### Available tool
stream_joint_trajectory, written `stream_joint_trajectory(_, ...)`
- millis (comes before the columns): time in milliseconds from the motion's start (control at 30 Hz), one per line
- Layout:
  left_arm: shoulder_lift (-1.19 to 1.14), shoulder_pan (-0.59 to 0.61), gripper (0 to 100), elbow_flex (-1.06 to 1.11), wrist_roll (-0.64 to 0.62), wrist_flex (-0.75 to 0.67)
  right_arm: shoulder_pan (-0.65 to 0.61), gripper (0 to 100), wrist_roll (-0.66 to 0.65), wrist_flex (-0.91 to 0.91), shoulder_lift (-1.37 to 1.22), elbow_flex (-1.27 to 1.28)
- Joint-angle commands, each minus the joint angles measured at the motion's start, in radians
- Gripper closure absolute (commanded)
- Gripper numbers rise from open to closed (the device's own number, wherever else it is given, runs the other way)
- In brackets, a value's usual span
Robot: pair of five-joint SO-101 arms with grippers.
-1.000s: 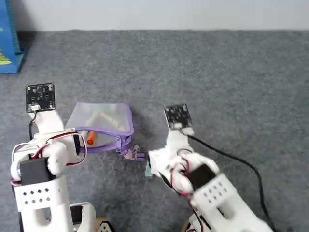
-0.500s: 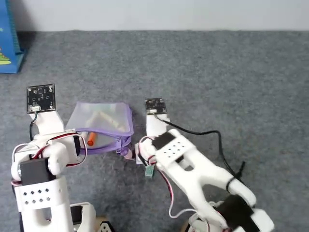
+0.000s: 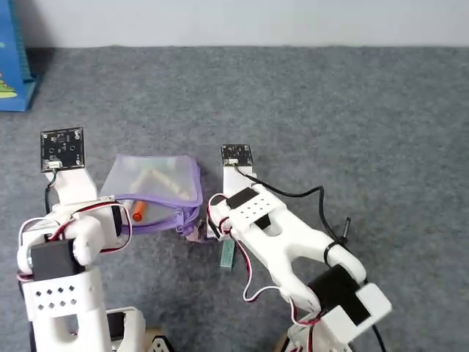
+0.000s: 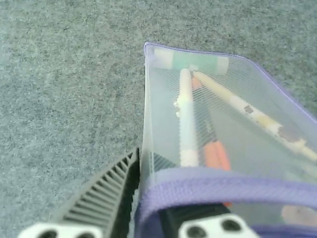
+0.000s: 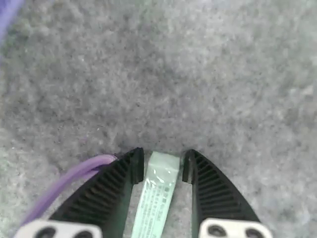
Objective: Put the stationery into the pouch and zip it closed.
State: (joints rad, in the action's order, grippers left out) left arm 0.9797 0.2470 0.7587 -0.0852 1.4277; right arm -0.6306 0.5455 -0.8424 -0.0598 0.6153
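Purple-trimmed mesh pouch [image 3: 157, 183] lies at the left on the grey carpet [image 3: 330, 110], pens already inside and an orange pen [image 3: 137, 213] poking from its near edge. The left gripper [image 4: 142, 166] is clamped on the pouch's rim, one jaw outside and one inside.

Loading is the step in hand. The right gripper [image 5: 162, 157] stands part open astride a pale green strip [image 5: 159, 186] just near and right of the pouch's corner — jaws either side, not visibly pinching. Next, I judge, it must close, lift and carry the strip left into the mouth, clear of the purple zip cord [image 5: 69, 176] beside it.

A second ago this arm was already out by the pouch, gripper raised; it has since come down onto the strip — pouch and left arm unmoved.
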Motion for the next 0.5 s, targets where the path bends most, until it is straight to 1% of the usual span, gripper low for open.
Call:
stream_joint_trajectory(0, 0.005, 0.009, 99, -0.008, -0.002, -0.011, 0.021, 95.6, -0.021, 0.016, 0.001, -0.038)
stream_joint_trajectory(33, 0.005, 0.009, 99, -0.007, -0.002, -0.011, 0.021, 99.7, -0.021, 0.015, 0.015, -0.038)
stream_joint_trajectory(100, 0.005, 0.009, 99, -0.007, -0.002, -0.011, 0.021, 97.3, -0.023, -0.008, 0.054, -0.032)
stream_joint_trajectory(167, 0.005, 0.009, 99, -0.007, -0.002, -0.011, 0.015, 99.5, -0.031, -0.065, 0.119, -0.029)
stream_joint_trajectory(200, 0.005, 0.009, 99, -0.007, -0.002, -0.011, 0.015, 98.9, -0.051, -0.096, 0.162, -0.025)
stream_joint_trajectory(400, 0.003, 0.002, 99, -0.015, -0.003, -0.011, 0.021, 99.1, -0.133, -0.22, 0.507, 0.055)
stream_joint_trajectory(467, 0.003, -0.023, 99, -0.021, -0.006, -0.014, 0.019, 99.1, -0.153, -0.251, 0.644, 0.077)
